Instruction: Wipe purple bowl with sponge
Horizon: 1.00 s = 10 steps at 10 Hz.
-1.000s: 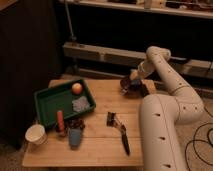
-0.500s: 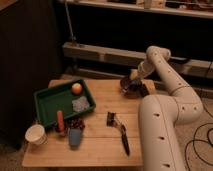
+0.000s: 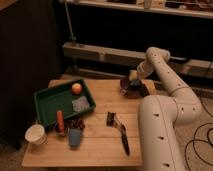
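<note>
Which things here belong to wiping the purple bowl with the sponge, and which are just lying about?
Part of the job:
purple bowl
sponge, at the gripper
gripper, over the bowl

Just lying about:
green tray
orange ball and grey wad in the tray
white cup
blue cup
black tool
</note>
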{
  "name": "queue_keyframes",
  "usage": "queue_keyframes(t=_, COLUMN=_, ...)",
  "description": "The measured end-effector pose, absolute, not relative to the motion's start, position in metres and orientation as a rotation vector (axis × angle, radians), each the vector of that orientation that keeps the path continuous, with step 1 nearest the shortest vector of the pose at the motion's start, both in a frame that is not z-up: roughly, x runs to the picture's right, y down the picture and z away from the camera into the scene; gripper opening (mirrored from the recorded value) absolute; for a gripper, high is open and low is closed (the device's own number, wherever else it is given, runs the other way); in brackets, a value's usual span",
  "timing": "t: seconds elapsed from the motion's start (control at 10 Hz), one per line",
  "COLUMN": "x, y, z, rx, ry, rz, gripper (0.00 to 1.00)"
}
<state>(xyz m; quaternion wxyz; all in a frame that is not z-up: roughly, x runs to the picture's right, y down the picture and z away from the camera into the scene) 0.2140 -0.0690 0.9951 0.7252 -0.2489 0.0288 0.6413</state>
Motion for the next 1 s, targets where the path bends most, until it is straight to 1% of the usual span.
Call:
queue_keyframes(t=0.1, x=0.191, y=-0.066, z=1.000, rx=-0.570, ry=0.036, rz=1.402, gripper=0.00)
queue_keyframes(t=0.3, x=0.170, y=-0.059, z=1.000, rx=-0.581, ry=-0.001, rz=1.394, gripper=0.00)
queue_keyframes(t=0.7, x=0.165, y=-0.048, z=0.992, rx=-0.571, ry=-0.030, rz=1.379, gripper=0.00)
queue_keyframes(t=1.0, x=0.181, y=-0.044, z=0.981, rx=-0.555, ry=-0.028, rz=1.395, gripper=0.00)
